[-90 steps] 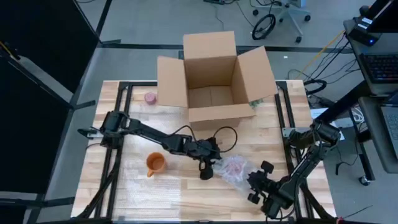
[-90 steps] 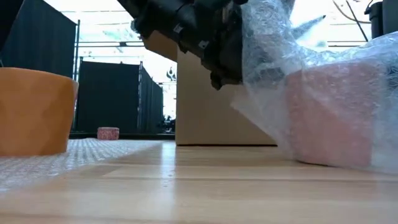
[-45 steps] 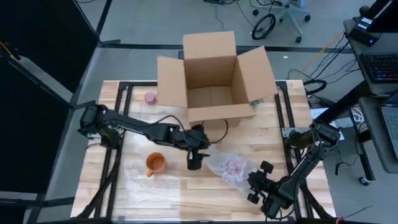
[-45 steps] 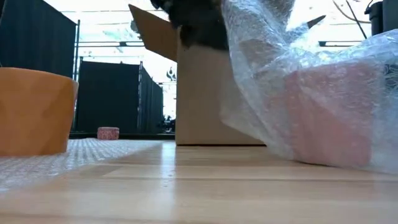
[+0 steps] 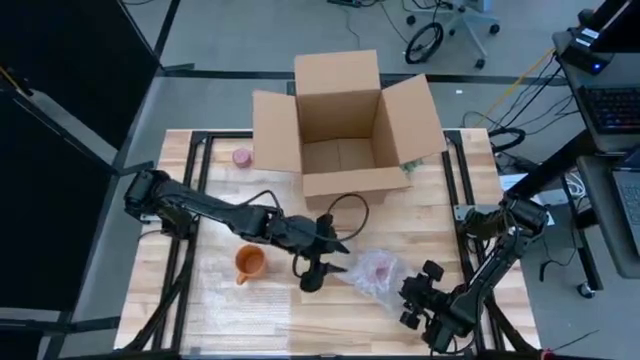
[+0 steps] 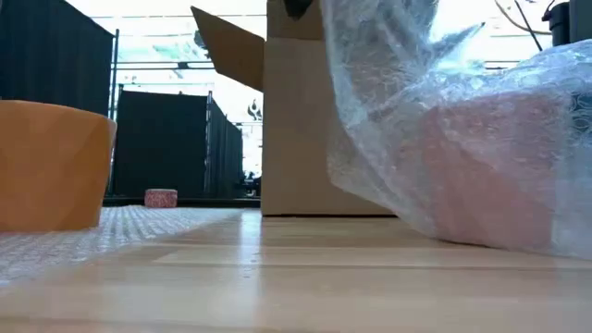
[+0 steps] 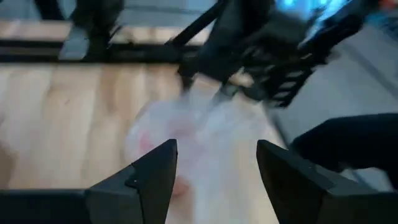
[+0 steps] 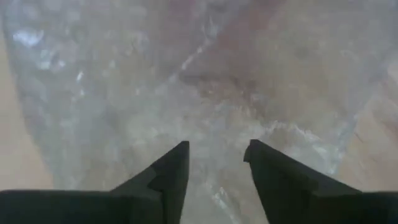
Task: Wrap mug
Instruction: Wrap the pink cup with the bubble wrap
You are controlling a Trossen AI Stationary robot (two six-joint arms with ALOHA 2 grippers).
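Left end effector [image 5: 335, 258] open; pink mug [image 5: 379, 268] bubble-wrap-veiled.

Pink mug [image 5: 378, 268]: wrapped in bubble wrap [image 6: 444, 120], outline only a pink blur; handle not discernible. Low view: wrap cut off at 12 and 3 o'clock edges. Orange mug [image 6: 51, 165] cut off at 9 o'clock. Left wrist view blurred; left hand [image 7: 214, 171] fingers apart, any contact with the wrap unclear. Right hand [image 8: 216, 163]: wrap fills the view, fingers open. Small pink object [image 5: 241, 157] by box [image 5: 345, 125]: too small to identify.
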